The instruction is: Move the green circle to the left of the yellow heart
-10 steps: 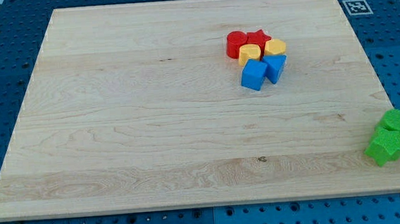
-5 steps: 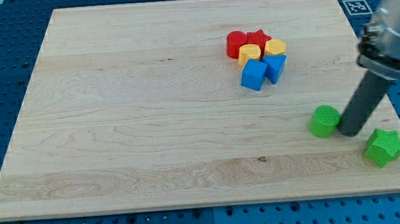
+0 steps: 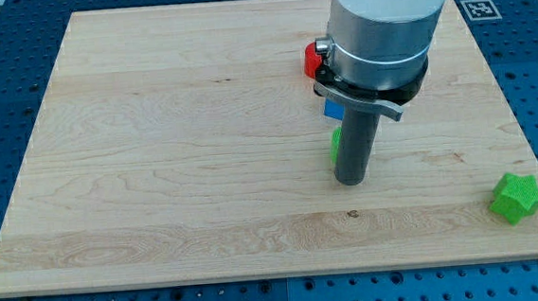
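Observation:
My tip [image 3: 352, 179] rests on the board below the cluster of blocks. The green circle [image 3: 336, 144] shows only as a thin green sliver at the rod's left edge, just above the tip; the rod hides most of it. The yellow heart is hidden behind the arm. Of the cluster I see only part of a red block [image 3: 313, 58] and a slice of a blue block [image 3: 332, 109] to the left of the arm.
A green star [image 3: 517, 198] lies near the board's bottom right corner. The arm's wide grey body [image 3: 383, 19] covers the upper middle right of the board. A marker tag [image 3: 477, 9] sits off the board at the top right.
The rod has swept left across the board, pushing the green circle from the right side to just below the blue blocks. The arm now covers most of the cluster. The green star has not moved.

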{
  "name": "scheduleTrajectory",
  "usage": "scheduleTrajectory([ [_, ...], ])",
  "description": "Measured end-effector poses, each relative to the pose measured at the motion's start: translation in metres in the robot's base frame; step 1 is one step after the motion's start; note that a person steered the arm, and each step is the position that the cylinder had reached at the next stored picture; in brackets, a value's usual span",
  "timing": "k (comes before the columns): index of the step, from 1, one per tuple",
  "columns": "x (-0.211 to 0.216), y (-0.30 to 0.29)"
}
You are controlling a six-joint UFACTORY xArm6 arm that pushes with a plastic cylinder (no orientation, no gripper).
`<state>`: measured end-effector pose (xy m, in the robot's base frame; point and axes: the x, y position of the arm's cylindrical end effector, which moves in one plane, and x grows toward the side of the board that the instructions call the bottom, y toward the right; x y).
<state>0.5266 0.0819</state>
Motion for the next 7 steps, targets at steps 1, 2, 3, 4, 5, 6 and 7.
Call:
scheduleTrajectory([
  [1,-0.001,0.000],
  [2,-0.001,0.006],
  [3,-0.002,0.007],
  [4,-0.004,0.030],
  [5,-0.016,0.012],
  [6,-0.038,0.000],
  [7,-0.042,-0.009],
])
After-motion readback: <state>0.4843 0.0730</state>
